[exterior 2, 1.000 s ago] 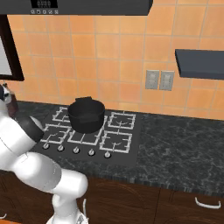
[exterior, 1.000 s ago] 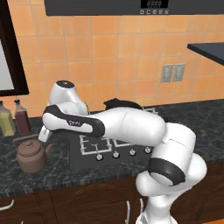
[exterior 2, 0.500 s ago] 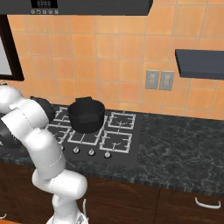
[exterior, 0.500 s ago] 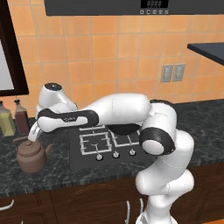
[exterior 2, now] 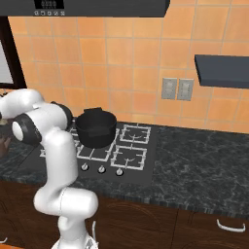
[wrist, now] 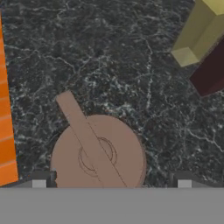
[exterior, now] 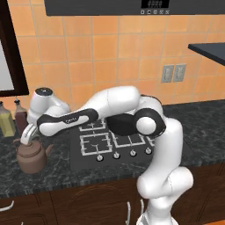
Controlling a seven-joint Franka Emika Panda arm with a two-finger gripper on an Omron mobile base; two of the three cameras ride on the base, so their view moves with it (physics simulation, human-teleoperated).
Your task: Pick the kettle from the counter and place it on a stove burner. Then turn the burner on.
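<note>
So far nothing of the task proper is finished: the kettle (exterior: 31, 154) sits on the dark marbled surface (exterior: 57, 176) at the lower left of the left base frame, to the left of the stove (exterior: 115, 145) and apart from its burners. The arm reaches across the cooktop toward that corner, and the claw (exterior: 27, 134) hangs directly over the kettle, its pale finger dropping toward the arched handle. From the hand camera the kettle (wrist: 97, 155) fills the lower middle of the frame, lid and handle seen from straight above, with the handle running diagonally up to the left; the two dark fingertips (wrist: 40, 178) stand far apart at the bottom edge, one on either side of the kettle's body, gripping nothing. A yellow bottle (wrist: 199, 35) and a dark-red bottle (wrist: 212, 72) stand in the upper right of that frame, well apart from the kettle. In the right base frame a black pot (exterior 2: 96, 127) occupies the rear-centre burner, so I judge one of the free burners would have to take the kettle. What remains, as I read it: lowering onto the handle, closing, lifting, carrying over to the stove, setting down, and then turning one of the knobs (exterior 2: 101, 169) along the front edge.
</note>
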